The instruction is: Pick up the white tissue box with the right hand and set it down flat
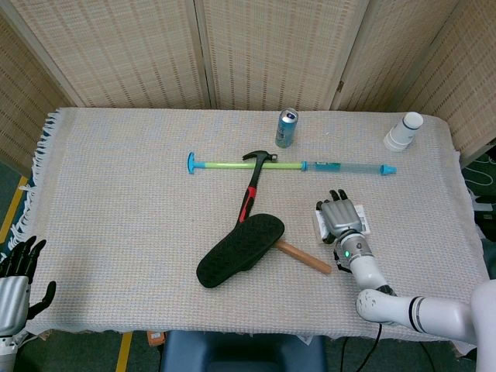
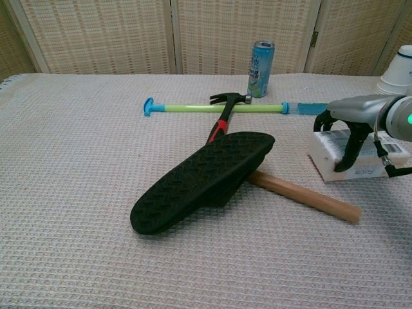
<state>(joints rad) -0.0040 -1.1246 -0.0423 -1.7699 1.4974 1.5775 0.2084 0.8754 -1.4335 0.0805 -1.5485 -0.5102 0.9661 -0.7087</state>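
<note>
1. Grasp step: right robot hand point(image 2: 353, 132) curled over white tissue box point(image 2: 362, 165), gripping it near the bench's point(image 1: 124, 194) right side.
2. Next: lift, lay flat.
3. Left robot hand point(image 1: 17, 267) idle, empty, fingers apart.
</note>
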